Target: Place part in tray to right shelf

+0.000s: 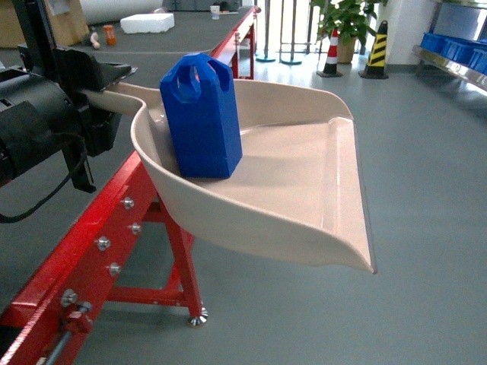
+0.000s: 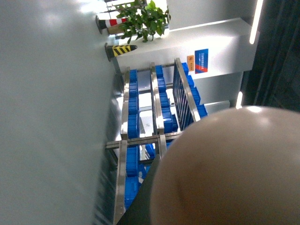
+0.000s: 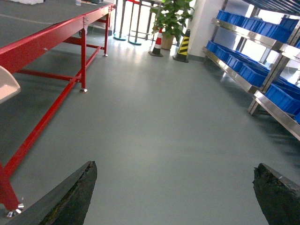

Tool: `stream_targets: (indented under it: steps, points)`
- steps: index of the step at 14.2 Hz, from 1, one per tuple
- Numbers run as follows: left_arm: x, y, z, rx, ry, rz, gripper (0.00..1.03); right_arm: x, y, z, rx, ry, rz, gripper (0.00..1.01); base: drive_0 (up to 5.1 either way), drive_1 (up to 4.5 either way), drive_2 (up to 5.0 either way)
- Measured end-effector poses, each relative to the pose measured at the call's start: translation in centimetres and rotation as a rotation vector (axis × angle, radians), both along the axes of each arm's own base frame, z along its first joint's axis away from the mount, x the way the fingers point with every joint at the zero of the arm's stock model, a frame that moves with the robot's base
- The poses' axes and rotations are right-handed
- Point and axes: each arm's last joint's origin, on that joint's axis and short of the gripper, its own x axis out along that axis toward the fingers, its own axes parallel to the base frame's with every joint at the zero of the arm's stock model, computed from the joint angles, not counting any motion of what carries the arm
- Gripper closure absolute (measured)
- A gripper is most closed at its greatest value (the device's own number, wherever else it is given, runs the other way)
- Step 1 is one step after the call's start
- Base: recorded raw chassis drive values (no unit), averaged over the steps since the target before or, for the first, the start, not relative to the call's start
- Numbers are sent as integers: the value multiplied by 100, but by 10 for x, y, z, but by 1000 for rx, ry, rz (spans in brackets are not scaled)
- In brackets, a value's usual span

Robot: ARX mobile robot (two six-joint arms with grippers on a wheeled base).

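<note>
Grey floor, no legible writing; the left gripper grips the tray holding the part, and the right gripper hangs spread apart.

The tray's glossy beige underside is filling the lower right, blurred and close. Beyond it, the right shelf is showing steel rails with blue crates. A potted plant is standing far off.
</note>
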Motion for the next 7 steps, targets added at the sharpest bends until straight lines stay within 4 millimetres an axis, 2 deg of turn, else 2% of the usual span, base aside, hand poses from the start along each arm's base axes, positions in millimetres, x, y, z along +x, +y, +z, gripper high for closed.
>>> stream_targets:
  steps: [7]
  points:
    - [0,0,0,2,3,1,91,0,0,0,0,2,0,3,498,-247,-247]
